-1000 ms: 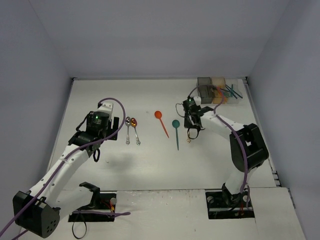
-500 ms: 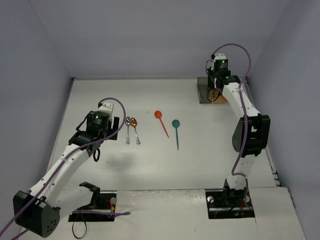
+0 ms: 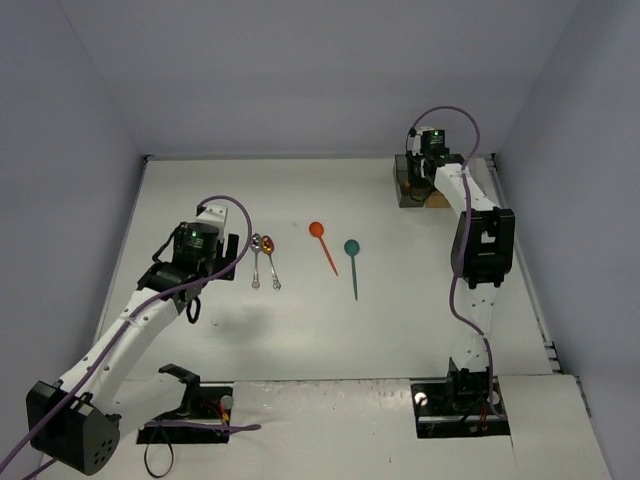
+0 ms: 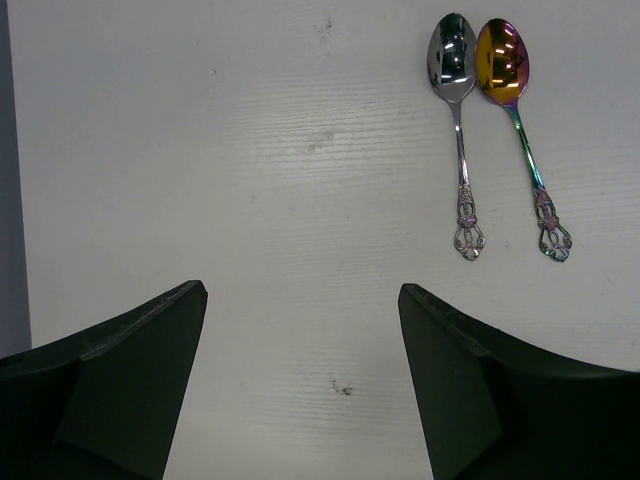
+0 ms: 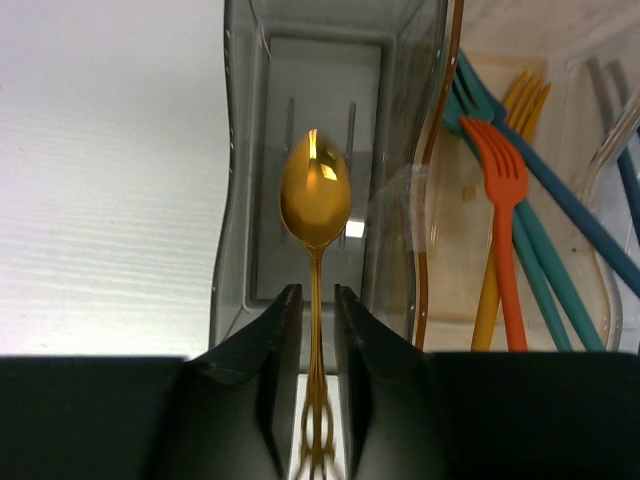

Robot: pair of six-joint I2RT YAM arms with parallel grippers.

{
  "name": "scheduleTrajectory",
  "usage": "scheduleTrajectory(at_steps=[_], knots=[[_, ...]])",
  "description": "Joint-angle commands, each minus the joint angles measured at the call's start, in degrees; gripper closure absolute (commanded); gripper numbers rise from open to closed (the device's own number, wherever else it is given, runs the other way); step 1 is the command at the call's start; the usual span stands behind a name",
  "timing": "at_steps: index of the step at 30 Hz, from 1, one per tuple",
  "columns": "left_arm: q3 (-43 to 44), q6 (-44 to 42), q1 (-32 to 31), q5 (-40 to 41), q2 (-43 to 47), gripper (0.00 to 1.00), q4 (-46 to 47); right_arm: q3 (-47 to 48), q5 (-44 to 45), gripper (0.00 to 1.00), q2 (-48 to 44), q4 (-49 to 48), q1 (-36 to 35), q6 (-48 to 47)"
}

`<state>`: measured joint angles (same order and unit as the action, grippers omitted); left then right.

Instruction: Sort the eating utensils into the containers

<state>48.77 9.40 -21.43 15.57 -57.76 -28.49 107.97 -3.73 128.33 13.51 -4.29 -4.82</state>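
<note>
Left gripper (image 4: 300,295): jaws wide apart, holding nothing. Just beyond it, a silver spoon (image 4: 457,120) and an iridescent gold-bowled spoon (image 4: 520,130) lie side by side, with ornate handles. Farther out, right gripper (image 5: 318,300): jaws nearly closed either side of a polished gold spoon (image 5: 315,200), which is poised over the dark grey bin (image 5: 240,200). Actual grip cannot be confirmed.

A white counter (image 3: 300,330) with faint wood grain sits enclosed by plain pale grey-blue walls (image 3: 320,80) under soft, even light that casts only faint shadows.
</note>
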Motion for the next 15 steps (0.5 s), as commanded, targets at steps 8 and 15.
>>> scheduleTrajectory(at_steps=[8,15], knots=[[1.9,-0.6,-0.4,0.9,-0.2,0.25,2.0,0.7,3.5,0.62,-8.9,-1.8,-0.9,0.3],[2.1,-0.2,-0.4,0.4,-0.2,0.25,2.1,-11.9,8.9,0.54,-22.4,-1.9,-6.6,7.9]])
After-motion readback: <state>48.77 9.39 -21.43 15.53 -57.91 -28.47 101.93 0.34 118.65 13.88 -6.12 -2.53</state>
